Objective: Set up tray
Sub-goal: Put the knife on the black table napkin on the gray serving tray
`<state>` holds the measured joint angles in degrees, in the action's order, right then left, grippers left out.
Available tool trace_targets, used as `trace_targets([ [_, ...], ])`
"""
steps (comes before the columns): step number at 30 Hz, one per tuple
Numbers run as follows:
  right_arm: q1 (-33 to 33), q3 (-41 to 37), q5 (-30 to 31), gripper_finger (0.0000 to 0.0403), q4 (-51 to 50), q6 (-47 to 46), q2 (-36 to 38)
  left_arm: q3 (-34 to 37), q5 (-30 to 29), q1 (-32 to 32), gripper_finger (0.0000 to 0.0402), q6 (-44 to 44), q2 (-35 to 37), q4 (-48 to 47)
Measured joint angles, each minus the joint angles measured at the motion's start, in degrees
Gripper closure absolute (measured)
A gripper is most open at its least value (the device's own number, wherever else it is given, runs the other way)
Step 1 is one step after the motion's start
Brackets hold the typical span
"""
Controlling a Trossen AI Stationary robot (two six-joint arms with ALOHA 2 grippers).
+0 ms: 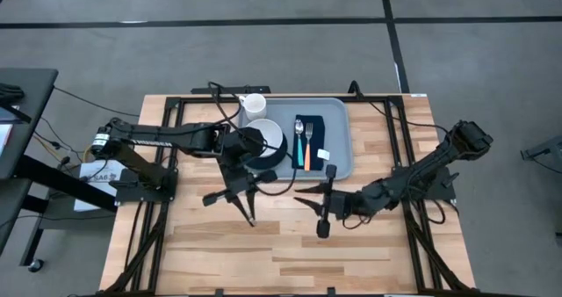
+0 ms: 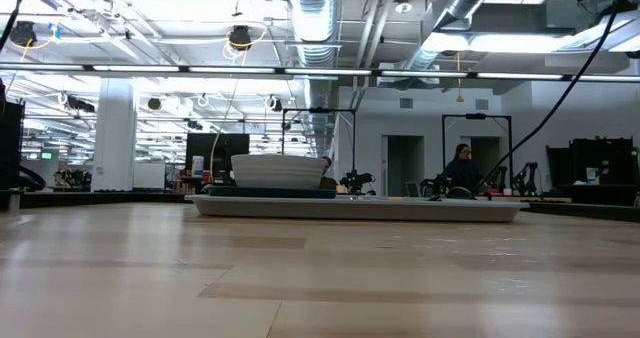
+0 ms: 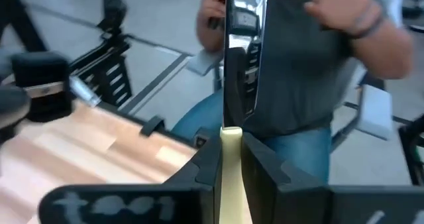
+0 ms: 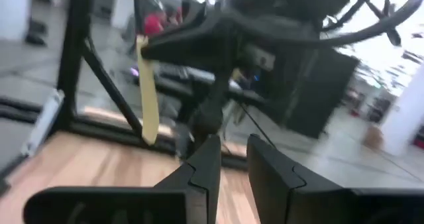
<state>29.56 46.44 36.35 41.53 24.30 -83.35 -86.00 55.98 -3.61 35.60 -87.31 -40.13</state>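
Note:
The light blue-grey tray (image 1: 341,148) lies at the table's far middle and also shows in the low view (image 2: 400,209). On it stand a white bowl (image 1: 266,136) on a dark plate, a white cup (image 1: 254,104), and a navy napkin (image 1: 318,128) with a fork and a spoon (image 1: 305,152). My left gripper (image 1: 239,199) hovers just near of the tray's left end, shut on a knife (image 3: 233,85). My right gripper (image 1: 318,211) hovers near of the tray's middle, open and empty (image 4: 233,168). Neither gripper shows in the low view. My left gripper pinches the knife by its pale yellow handle (image 3: 230,161) between the two fingers (image 3: 265,174). The knife stands about upright across the fingers, and its shiny blade (image 3: 238,45) sticks up above the fingertips. It is lifted clear of the table.
Bare wood (image 1: 290,253) fills the table's near half. A black frame (image 1: 140,235) runs along the table's sides. A person in a grey shirt (image 3: 311,71) stands close beyond the table in the left wrist view. Another person (image 2: 463,168) sits far back in the room.

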Motion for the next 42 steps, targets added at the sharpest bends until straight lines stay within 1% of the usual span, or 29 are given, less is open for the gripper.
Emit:
trace_targets([
  [3, -2.54, 0.00, -3.84, 0.0336, 3.17, 0.17, 0.01, 0.00, 3.34, -0.20, 0.0375, 3.28, 0.00, -1.01],
  [5, -4.07, 0.00, -5.94, 0.0336, 3.26, -0.47, -0.01, 0.00, 5.27, -0.24, 0.0375, 4.90, 0.00, -1.91],
  [6, -4.71, 0.00, -8.04, 0.0336, 3.28, -0.94, -0.02, 0.00, 5.65, -0.24, 0.0375, 5.57, 0.00, -2.28],
  [7, -5.43, 0.00, -11.64, 0.0336, 3.52, -1.11, -0.02, 0.00, 5.76, -0.22, 0.0375, 6.03, 0.00, -2.75],
  [10, -7.38, 0.00, -27.45, 0.0336, 4.45, 0.02, -0.61, -0.04, 6.08, -0.20, 0.0375, 6.42, -0.89, -3.20],
  [11, -7.79, 0.01, -31.14, 0.0336, 5.34, 0.22, -1.28, -0.03, 5.76, -0.20, 0.0375, 6.46, -1.35, -3.78],
  [12, -8.07, -0.02, -32.82, 0.0336, 6.09, 0.61, -1.79, 0.00, 5.65, -0.21, 0.0375, 6.46, -2.18, -4.12],
  [15, -8.32, 0.02, -32.75, 0.0336, 9.48, 1.88, -3.68, 0.00, 4.78, -0.22, 0.0375, 6.43, -5.03, -4.01],
  [17, -8.69, 0.01, -31.60, 0.0336, 9.88, 2.96, -5.32, 0.02, 4.66, -0.22, 0.0374, 6.25, -6.88, -3.72],
  [19, -8.89, 0.15, -31.68, 0.0336, 10.50, 3.25, -6.69, 0.04, 4.71, -0.22, 0.0374, 6.51, -8.07, -3.40],
  [22, -9.07, 2.08, -30.65, 0.0336, 9.87, 3.82, -8.11, 0.07, 5.11, -0.20, 0.0374, 6.87, -9.13, -2.02],
  [26, -9.09, 4.89, -28.39, 0.0336, 7.59, 4.83, -10.49, 0.07, 5.33, -0.20, 0.0374, 7.28, -9.44, -0.36],
  [28, -9.07, 5.78, -27.14, 0.0336, 7.83, 4.83, -11.19, 0.07, 6.56, -0.20, 0.0374, 8.14, -9.43, -0.27],
  [31, -8.99, 6.45, -27.05, 0.0336, 7.95, 4.85, -11.58, 0.07, 8.25, -0.20, 0.0374, 8.56, -9.44, -0.36],
  [37, -7.84, 6.45, -26.96, 0.0336, 6.84, 8.29, -11.58, 0.07, 8.66, -0.55, 0.0374, 8.58, -9.42, -1.74],
  [40, -6.58, 6.47, -26.05, 0.0336, 4.91, 11.70, -11.58, 0.07, 7.83, -0.96, 0.0374, 8.54, -9.42, -3.46],
  [42, -5.17, 6.46, -22.47, 0.0336, 4.19, 13.79, -11.32, 0.07, 5.74, -0.99, 0.0374, 8.31, -9.40, -4.92],
])
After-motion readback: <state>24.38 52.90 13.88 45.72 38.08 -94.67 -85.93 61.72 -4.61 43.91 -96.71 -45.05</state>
